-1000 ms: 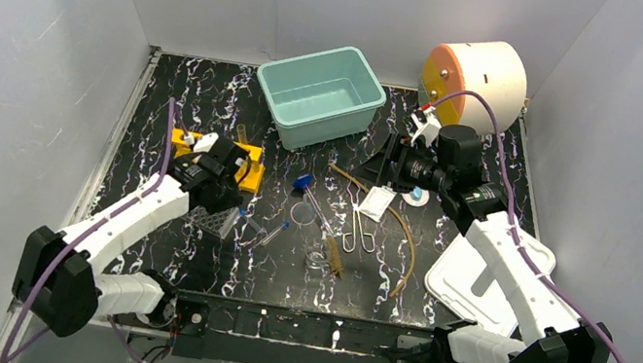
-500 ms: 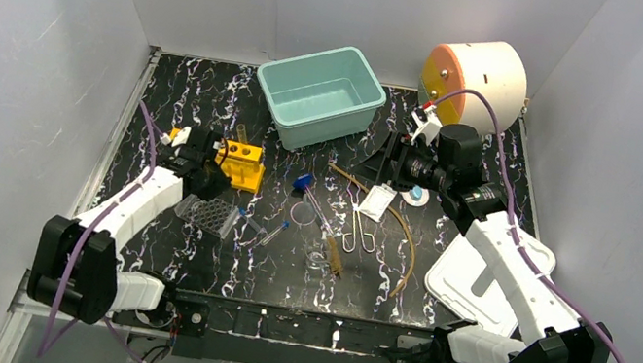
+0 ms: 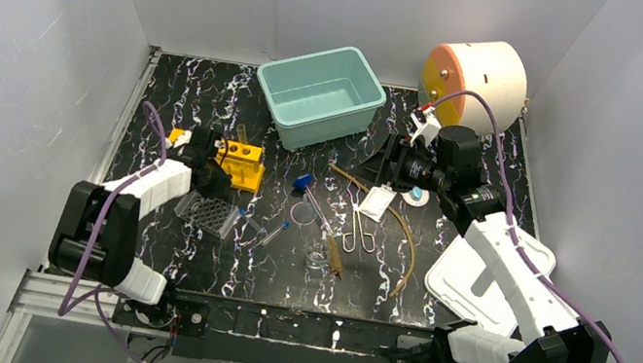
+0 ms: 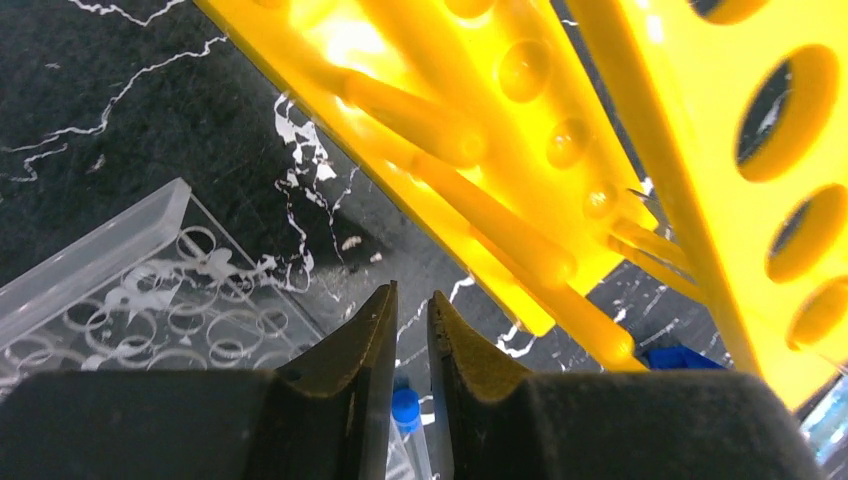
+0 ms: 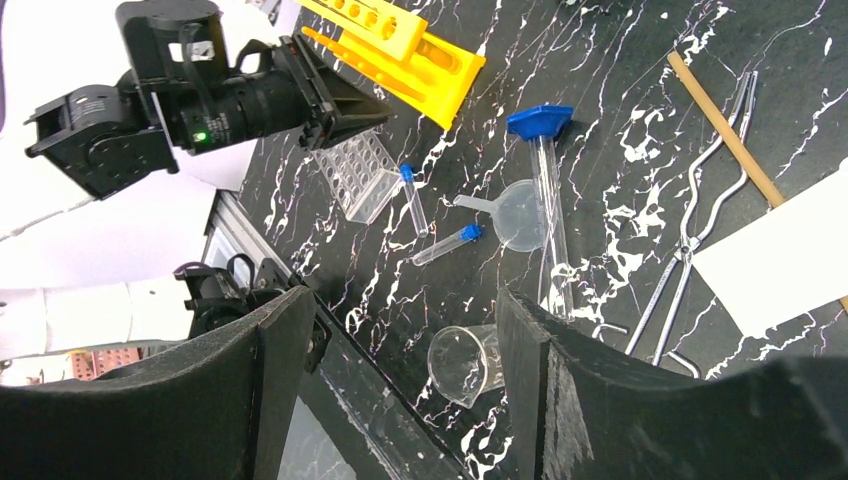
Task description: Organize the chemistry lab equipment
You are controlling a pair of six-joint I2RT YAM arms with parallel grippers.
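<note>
The yellow holed tube rack (image 3: 241, 166) lies on the left part of the counter (image 3: 166, 86). Its long axis runs left to right, with the right end slightly nearer the arms. The left tool (image 4: 410, 305) sits low just beside the rack's near edge, its fingers closed to a thin slit with nothing between them. A clear well tray (image 3: 208, 214) lies just in front of the rack. Two blue-capped tubes (image 5: 412, 200) lie flat to the right of the tray, the nearer to it slanting away from the tray's corner and the other on a diagonal with its cap toward the far right. The right tool (image 5: 405, 300) hangs over the right-centre of the counter, spread wide and empty.
</note>
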